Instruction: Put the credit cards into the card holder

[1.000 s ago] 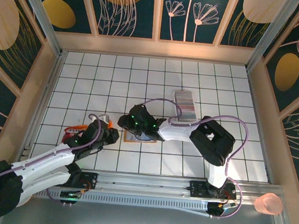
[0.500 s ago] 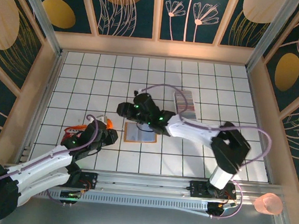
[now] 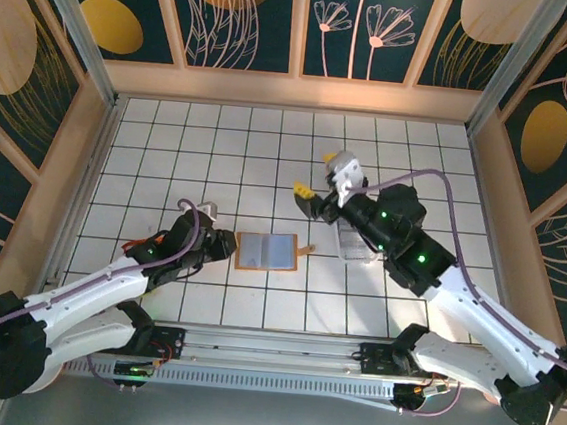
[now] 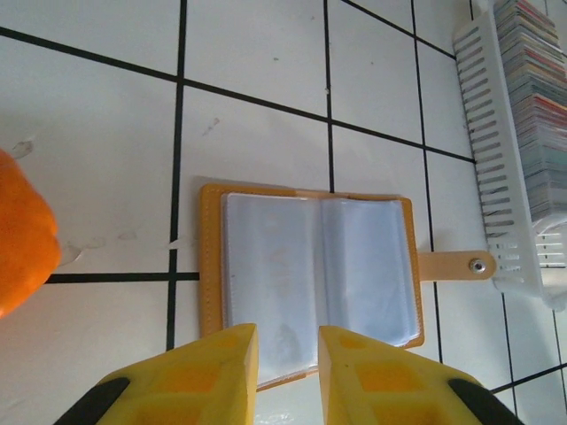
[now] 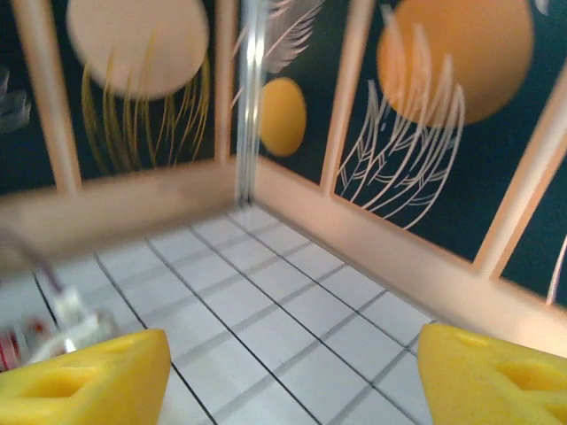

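We find the card holder (image 3: 268, 251) lying open and flat on the white tiled table (image 3: 169, 151), its tan rim framing pale, clear sleeves. Its clasp tab (image 4: 452, 264) sticks out from one side. Just past that tab stands a long clear tray (image 4: 496, 195), with the credit cards (image 4: 536, 97) packed on edge in a row inside it. Tab and tray come very close, though we cannot tell whether they meet. On the side of the holder away from the tab sits the left gripper (image 3: 222, 243). In its own wrist view the yellow fingers (image 4: 213, 372) stand a narrow gap apart above the holder's edge with nothing between them, and they do not touch the leather. An orange thing (image 4: 22, 235), too blurred for us to name, lies off that same tabless side of the holder. The right gripper (image 3: 317, 176) hangs above the table on the holder's tab side, near the tray. Its fingers (image 5: 89, 376) are spread wide and hold nothing, and they face the dark patterned wall (image 5: 425, 133).
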`<move>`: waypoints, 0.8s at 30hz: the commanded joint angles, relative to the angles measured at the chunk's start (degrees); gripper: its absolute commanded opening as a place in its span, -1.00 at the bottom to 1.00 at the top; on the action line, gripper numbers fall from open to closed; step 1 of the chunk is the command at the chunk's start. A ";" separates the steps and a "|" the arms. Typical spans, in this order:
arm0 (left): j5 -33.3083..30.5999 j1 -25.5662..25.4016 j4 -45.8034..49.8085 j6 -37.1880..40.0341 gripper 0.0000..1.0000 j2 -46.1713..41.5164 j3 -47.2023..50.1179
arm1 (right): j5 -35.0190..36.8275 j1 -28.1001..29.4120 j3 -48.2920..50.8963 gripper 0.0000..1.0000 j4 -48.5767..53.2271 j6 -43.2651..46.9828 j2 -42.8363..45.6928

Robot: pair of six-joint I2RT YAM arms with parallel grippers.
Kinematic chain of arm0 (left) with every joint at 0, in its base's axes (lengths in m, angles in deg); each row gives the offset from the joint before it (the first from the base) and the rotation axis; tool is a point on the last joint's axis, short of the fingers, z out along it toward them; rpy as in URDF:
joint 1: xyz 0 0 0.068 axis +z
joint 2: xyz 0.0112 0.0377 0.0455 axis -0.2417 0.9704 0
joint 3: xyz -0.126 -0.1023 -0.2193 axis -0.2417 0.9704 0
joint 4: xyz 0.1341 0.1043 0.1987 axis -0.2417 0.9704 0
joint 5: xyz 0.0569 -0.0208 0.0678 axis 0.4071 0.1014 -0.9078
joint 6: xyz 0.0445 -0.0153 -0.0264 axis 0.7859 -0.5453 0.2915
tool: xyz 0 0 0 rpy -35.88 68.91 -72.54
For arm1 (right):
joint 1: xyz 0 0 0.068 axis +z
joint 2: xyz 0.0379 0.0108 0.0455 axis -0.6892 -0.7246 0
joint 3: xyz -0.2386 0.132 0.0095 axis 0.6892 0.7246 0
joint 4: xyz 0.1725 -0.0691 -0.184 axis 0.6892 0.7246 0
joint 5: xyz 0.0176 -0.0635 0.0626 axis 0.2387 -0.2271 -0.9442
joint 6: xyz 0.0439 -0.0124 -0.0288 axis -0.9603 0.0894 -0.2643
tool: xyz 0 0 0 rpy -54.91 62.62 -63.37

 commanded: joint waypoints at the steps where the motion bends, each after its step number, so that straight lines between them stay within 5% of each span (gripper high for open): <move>1: 1.60 -0.28 -1.57 1.13 -0.52 0.89 -1.73 | -5.54 -2.38 -2.38 0.51 18.70 28.86 -1.45; 5: 2.14 -0.25 -2.22 1.11 -0.52 1.42 -1.61 | -4.27 -8.83 -2.39 0.50 33.53 42.85 -3.51; 12: 4.18 -0.28 -4.20 1.45 -0.54 3.02 -1.10 | -1.00 -24.02 3.22 0.53 35.48 59.19 -8.61; 24: 5.22 -0.23 -5.70 2.25 -0.49 2.17 0.51 | 0.84 -25.59 8.46 0.51 25.84 67.49 -17.59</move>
